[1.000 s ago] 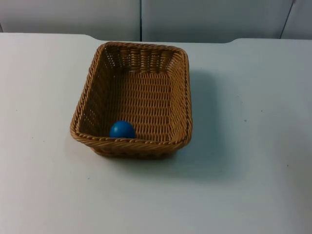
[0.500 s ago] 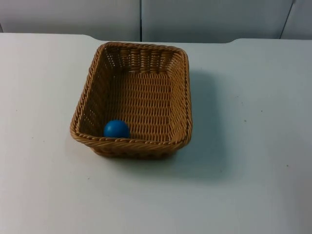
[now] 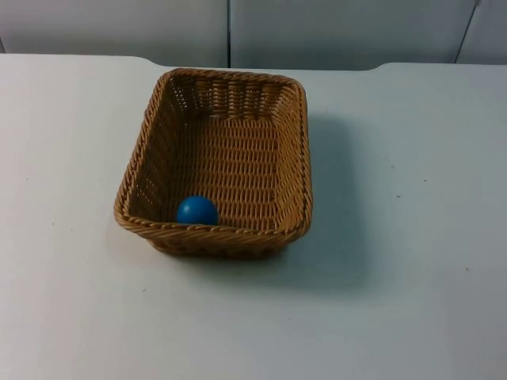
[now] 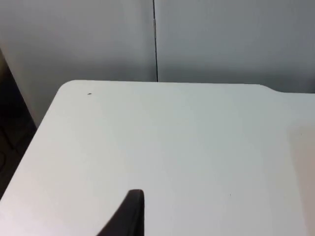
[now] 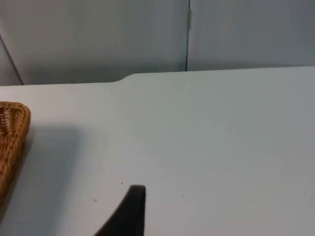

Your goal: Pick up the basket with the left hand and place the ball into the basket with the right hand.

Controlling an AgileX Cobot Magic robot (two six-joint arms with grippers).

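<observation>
A brown woven basket [image 3: 304,158] stands on the white table [image 3: 412,261], a little left of the middle in the top view. A blue ball [image 3: 196,210] lies inside it, against the near wall toward the left corner. My left gripper [image 4: 130,214] hovers over bare table at the near left, away from the basket. My right gripper [image 5: 131,211] hangs over bare table to the right of the basket, with a corner of the basket [image 5: 12,133] off to one side. Neither arm touches the basket or the ball.
The grey partition wall [image 3: 333,32] closes off the back of the table. The table's left edge [image 4: 34,142] drops off to a dark floor. Open white surface surrounds the basket on all sides.
The ball rolled slightly left along the basket's near wall, then back to the right. The basket has not moved.
</observation>
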